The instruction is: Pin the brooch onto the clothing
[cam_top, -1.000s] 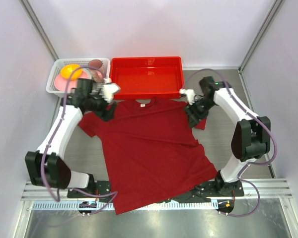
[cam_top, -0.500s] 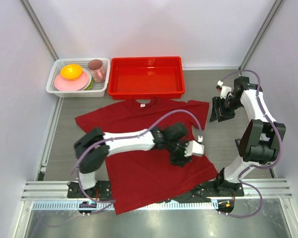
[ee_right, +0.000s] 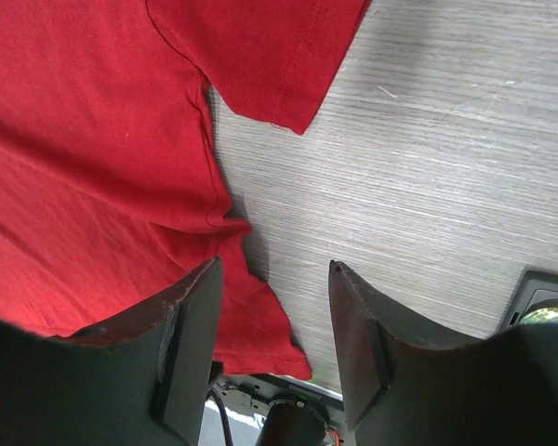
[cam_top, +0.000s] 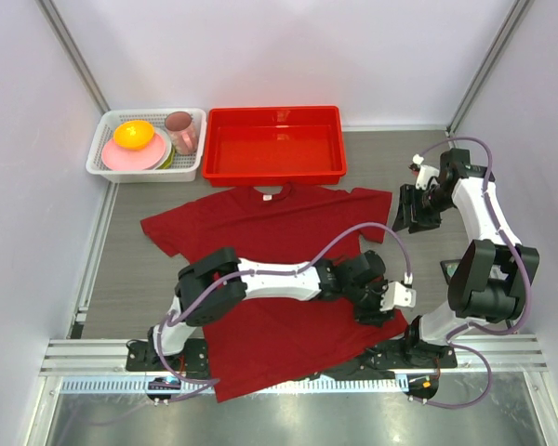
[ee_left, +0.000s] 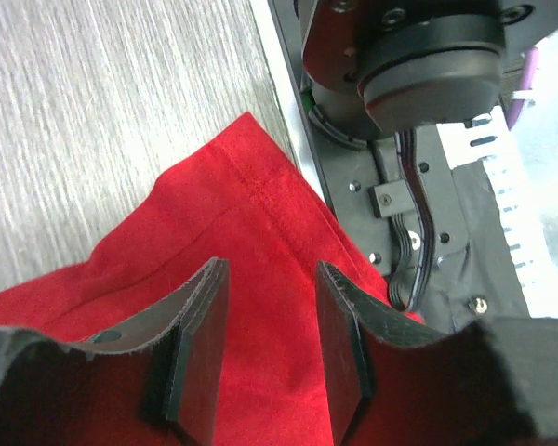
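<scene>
The shirt (cam_top: 270, 251) lies spread flat on the counter (cam_top: 418, 158), collar toward 12 o'clock and both sleeves laid out. It looks ready to take the pin. What looks like the brooch shows in a small black case on the counter by the right arm. It is not on the cloth, not in either tool, and not plainly in the tray (cam_top: 212, 144) at 12 o'clock or the basket (cam_top: 144, 175) at 10 o'clock.

The left tool (ee_left: 272, 274) reaches across the shirt to its hem corner at 5 o'clock, close to the base of the right arm. Its jaws stand moderately apart with only red cloth showing below the gap, and nothing is pinched between them. Whether the tips touch the fabric cannot be told.

The right tool (ee_right: 274, 274) hangs off the shirt at 3 o'clock, over bare counter just beside the right sleeve (ee_right: 260, 65). Its jaws are also moderately apart and empty.

By my reading the task is at an early stage. The garment is laid out, perhaps with some smoothing of the hem corner in hand, but no brooch has been picked up and none is fastened to the cloth. Grasping the brooch, bringing it over the shirt and fixing it on all remain to be done.
</scene>
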Motion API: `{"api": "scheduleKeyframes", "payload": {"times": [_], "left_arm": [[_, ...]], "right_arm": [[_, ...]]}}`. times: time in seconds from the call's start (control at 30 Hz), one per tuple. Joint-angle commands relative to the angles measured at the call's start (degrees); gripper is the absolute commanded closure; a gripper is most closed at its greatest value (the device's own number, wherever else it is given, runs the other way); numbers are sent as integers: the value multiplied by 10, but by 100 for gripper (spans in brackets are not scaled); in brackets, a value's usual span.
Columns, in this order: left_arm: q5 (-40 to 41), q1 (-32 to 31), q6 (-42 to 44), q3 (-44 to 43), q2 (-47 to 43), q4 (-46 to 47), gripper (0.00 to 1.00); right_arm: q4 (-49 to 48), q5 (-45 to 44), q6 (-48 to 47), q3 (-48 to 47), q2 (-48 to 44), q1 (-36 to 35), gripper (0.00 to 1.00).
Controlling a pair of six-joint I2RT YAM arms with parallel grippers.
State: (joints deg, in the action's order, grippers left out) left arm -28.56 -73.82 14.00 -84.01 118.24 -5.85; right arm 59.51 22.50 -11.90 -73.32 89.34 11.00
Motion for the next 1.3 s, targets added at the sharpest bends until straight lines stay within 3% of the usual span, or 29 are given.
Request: {"api": "scheduleKeyframes", "payload": {"times": [0.0, 0.23, 0.37, 0.57, 0.63, 0.67, 0.73, 0.83, 1.07, 1.27], "left_arm": [[65, -24, -11, -19, 27, 56, 54], [104, -45, 14, -23, 59, 78, 42], [114, -45, 32, -31, 80, 71, 44], [113, -43, 76, -65, 113, -39, 53], [113, -38, 80, -63, 116, -67, 60], [108, -34, 79, -63, 115, -75, 64], [92, -22, 74, -57, 102, -88, 84], [52, -1, 66, -9, 43, -47, 98], [-79, 18, 65, 77, -81, 4, 100], [-139, 8, 53, 87, -91, 13, 100]], "right_arm": [[-11, 3, 19, 11, -36, 2, 45], [-12, 4, 17, 23, -40, 3, 45], [-13, 4, 16, 21, -35, 3, 45], [-13, 3, 15, 19, -29, 3, 45], [-14, 2, 14, 20, -29, 3, 45], [-14, 2, 13, 21, -28, 4, 46], [-14, -2, 12, 21, -27, 3, 46], [-16, 1, 11, 23, -23, 5, 46], [-20, 11, 11, 24, -12, 5, 47], [-26, 17, 13, 20, -4, 5, 47]]}}
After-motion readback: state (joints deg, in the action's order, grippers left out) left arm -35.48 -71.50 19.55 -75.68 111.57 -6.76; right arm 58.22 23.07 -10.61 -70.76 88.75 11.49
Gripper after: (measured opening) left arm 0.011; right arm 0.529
